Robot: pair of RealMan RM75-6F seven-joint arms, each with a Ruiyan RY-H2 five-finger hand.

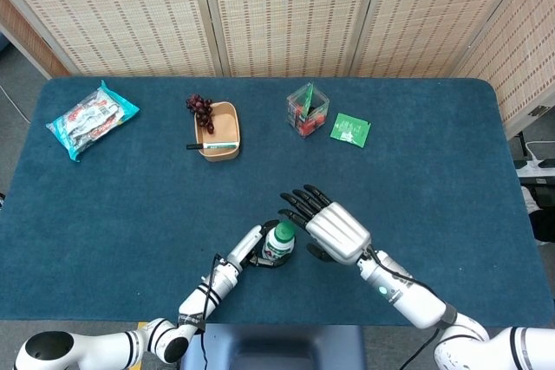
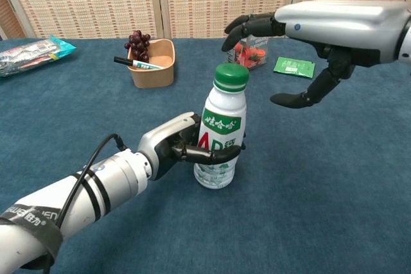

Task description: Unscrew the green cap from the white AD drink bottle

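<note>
The white AD drink bottle (image 2: 219, 134) stands upright on the blue table, its green cap (image 2: 230, 76) on top. My left hand (image 2: 176, 145) grips the bottle's lower body, fingers wrapped around it. In the head view the bottle (image 1: 279, 244) and its green cap (image 1: 284, 231) show near the table's front, with the left hand (image 1: 257, 249) beside it. My right hand (image 2: 321, 30) hovers open above and to the right of the cap, fingers spread, not touching it. From the head camera the right hand (image 1: 325, 221) sits just right of the bottle.
A wooden bowl (image 1: 220, 131) with grapes and a marker stands at the back, a clear box (image 1: 307, 110) and a green sachet (image 1: 350, 130) to its right. A snack bag (image 1: 90, 119) lies far left. The table (image 1: 434, 197) is covered in blue cloth.
</note>
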